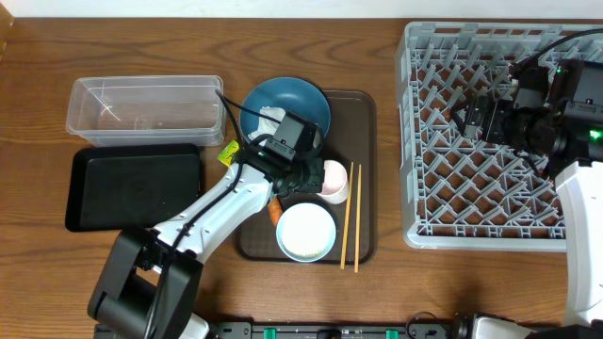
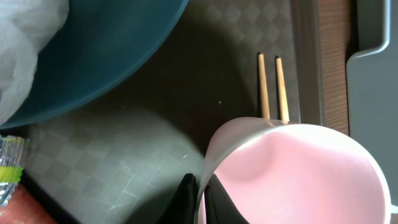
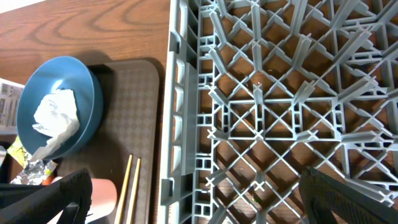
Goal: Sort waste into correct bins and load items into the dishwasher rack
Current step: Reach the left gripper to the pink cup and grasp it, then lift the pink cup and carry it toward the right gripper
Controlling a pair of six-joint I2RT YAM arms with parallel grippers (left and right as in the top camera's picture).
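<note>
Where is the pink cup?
Overhead, the pink cup is on the brown tray between the left claw and the chopsticks, near the white bowl.

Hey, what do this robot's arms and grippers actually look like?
Both arms are white links with black joint housings. The left arm has a black base and a thin black cable along it; the right arm shows small green lights and looping black cables. The left gripper and right gripper have black fingers.

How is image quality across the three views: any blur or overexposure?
Left wrist: the pink cup fills the near frame and is soft, the tissue blown out white, the chopsticks sharper. Right wrist: rack crisp, own fingers dark blurs. Overhead: even light, sharp throughout.
</note>
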